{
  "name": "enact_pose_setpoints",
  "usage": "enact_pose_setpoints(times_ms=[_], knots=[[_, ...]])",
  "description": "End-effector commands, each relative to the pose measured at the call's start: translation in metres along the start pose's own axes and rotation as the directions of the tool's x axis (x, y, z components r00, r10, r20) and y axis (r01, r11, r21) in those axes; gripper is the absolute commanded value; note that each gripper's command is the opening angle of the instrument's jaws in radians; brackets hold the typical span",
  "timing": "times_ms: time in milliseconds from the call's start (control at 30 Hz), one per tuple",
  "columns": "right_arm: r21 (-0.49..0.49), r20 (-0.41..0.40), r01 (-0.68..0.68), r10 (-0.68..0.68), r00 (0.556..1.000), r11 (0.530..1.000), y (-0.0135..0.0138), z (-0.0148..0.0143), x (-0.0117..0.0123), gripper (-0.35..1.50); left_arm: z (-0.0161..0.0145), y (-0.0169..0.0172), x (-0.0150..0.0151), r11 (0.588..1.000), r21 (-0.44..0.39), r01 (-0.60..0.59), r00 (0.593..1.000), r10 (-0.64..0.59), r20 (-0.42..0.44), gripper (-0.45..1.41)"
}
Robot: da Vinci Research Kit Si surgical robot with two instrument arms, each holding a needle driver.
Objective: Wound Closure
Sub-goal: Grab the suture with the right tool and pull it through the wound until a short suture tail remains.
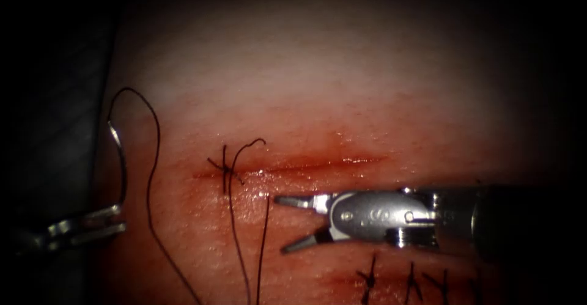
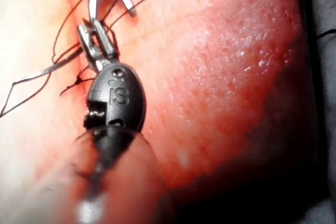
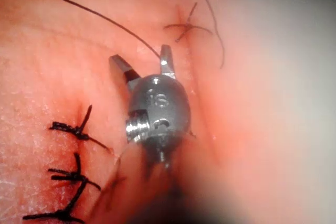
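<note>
At far left, off the tissue [image 1: 379, 97], the left claw [image 1: 113, 217] is clenched on the needle [image 1: 120, 158] near its lower end, thread [image 1: 150, 176] trailing. A knot [image 1: 227, 169] sits at the cut's [image 1: 318, 163] left end. Just below the cut, the right claw [image 1: 287, 225] gapes, released, grasping nothing.

Tissue [image 1: 342, 97] — thread [image 1: 150, 195] and knots [image 1: 367, 277] on it.
</note>
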Motion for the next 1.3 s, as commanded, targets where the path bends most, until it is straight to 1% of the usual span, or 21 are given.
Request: enact_pose_setpoints(times_ms=[33, 267, 300, 333, 367, 400, 467, 500, 533, 600, 633, 767, 800, 833, 967, 1000, 1033, 1167, 1267, 1300], knots=[[-0.006, 0.0, 0.014, -0.014, 1.0, 1.0, 0.0007, 0.0016, -0.0006, 1.08, 0.0007, 0.0002, -0.0006, 1.0, 0.0, 0.0, 1.0, 0.0, -0.001, -0.45], [-0.019, 0.005, 0.022, -0.022, 1.0, 1.0, 0.0014, 0.0031, -0.0007, 1.05, 0.0007, 0.0002, -0.0008, 1.0, 0.0, 0.0, 1.0, 0.0, -0.001, -0.45], [-0.021, 0.003, 0.023, -0.022, 1.0, 1.0, 0.0014, 0.003, -0.0007, 0.56, 0.0007, 0.0002, -0.0008, 1.0, 0.0, 0.0, 1.0, 0.0, -0.001, -0.45], [-0.015, 0.007, 0.023, -0.023, 1.0, 1.0, 0.0013, 0.0029, -0.0008, 0.21, 0.0006, 0.0001, -0.0008, 1.0, -0.001, 0.0, 1.0, 0.0, -0.001, -0.45], [-0.005, 0.015, 0.024, -0.024, 1.0, 1.0, 0.0013, 0.0027, -0.0009, -0.35, 0.0006, 0.0, -0.0008, 1.0, -0.002, 0.001, 1.0, -0.001, -0.001, -0.45], [0.008, 0.027, 0.023, -0.024, 0.999, 1.0, 0.0014, 0.0026, -0.001, -0.35, 0.0004, -0.0003, -0.001, 1.0, -0.005, 0.003, 1.0, -0.003, -0.004, -0.45], [0.011, 0.028, 0.013, -0.014, 1.0, 1.0, 0.0013, 0.0025, -0.0011, -0.35, 0.0003, -0.0009, -0.0013, 1.0, -0.008, 0.008, 1.0, -0.008, -0.005, -0.45], [0.026, 0.043, 0.015, -0.016, 0.999, 1.0, 0.0011, 0.0024, -0.001, -0.35, 0.0003, -0.0019, -0.002, 1.0, -0.01, 0.015, 1.0, -0.015, -0.001, -0.45], [0.052, 0.06, 0.015, -0.018, 0.998, 0.999, 0.0007, 0.0023, -0.0007, -0.35, 0.0002, -0.0031, -0.0033, 1.0, -0.003, 0.021, 1.0, -0.021, 0.019, -0.45], [0.06, 0.059, 0.017, -0.02, 0.998, 0.998, 0.0002, 0.0019, -0.0004, -0.35, 0.0001, -0.0039, -0.0043, 1.0, 0.004, 0.025, 0.999, -0.025, 0.037, -0.45], [0.069, 0.053, 0.009, -0.013, 0.999, 0.998, -0.0005, 0.0013, -0.0001, -0.35, -0.0002, -0.0052, -0.0063, 1.0, 0.017, 0.026, 0.997, -0.027, 0.07, -0.45], [0.085, 0.056, 0.015, -0.02, 0.998, 0.996, -0.0027, 0.0, 0.001, -0.35, -0.0004, -0.0066, -0.009, 0.999, 0.034, 0.02, 0.994, -0.023, 0.106, -0.45], [0.086, 0.064, 0.019, -0.025, 0.998, 0.996, -0.0036, -0.0006, 0.0015, -0.35, -0.0005, -0.0071, -0.01, 0.999, 0.041, 0.017, 0.992, -0.022, 0.122, -0.45], [0.086, 0.083, 0.023, -0.03, 0.996, 0.996, -0.005, -0.0013, 0.0024, -0.35, -0.0006, -0.0077, -0.0109, 0.999, 0.051, 0.015, 0.989, -0.022, 0.144, -0.45], [0.09, 0.099, 0.032, -0.041, 0.994, 0.995, -0.0086, -0.003, 0.0045, -0.35, -0.0012, -0.0088, -0.0124, 0.998, 0.055, 0.012, 0.987, -0.021, 0.162, -0.45], [0.095, 0.103, 0.035, -0.045, 0.994, 0.995, -0.0097, -0.0034, 0.0052, -0.35, -0.0014, -0.009, -0.0127, 0.998, 0.058, 0.011, 0.986, -0.021, 0.164, -0.45], [0.108, 0.115, 0.042, -0.054, 0.992, 0.993, -0.0115, -0.0038, 0.0063, -0.35, -0.0017, -0.0092, -0.013, 0.998, 0.06, 0.01, 0.986, -0.02, 0.167, -0.45], [0.14, 0.143, 0.06, -0.081, 0.986, 0.988, -0.0154, -0.0039, 0.0079, -0.35, -0.0019, -0.0093, -0.0132, 0.998, 0.063, 0.007, 0.985, -0.018, 0.173, -0.45], [0.185, 0.139, 0.079, -0.106, 0.985, 0.98, -0.0181, -0.0033, 0.0089, -0.35, -0.0019, -0.0091, -0.013, 0.998, 0.067, 0.005, 0.984, -0.017, 0.179, -0.45], [0.197, 0.136, 0.093, -0.121, 0.983, 0.976, -0.0196, -0.003, 0.0096, -0.35, -0.0019, -0.0089, -0.0128, 0.998, 0.065, 0.004, 0.985, -0.015, 0.174, -0.45]])
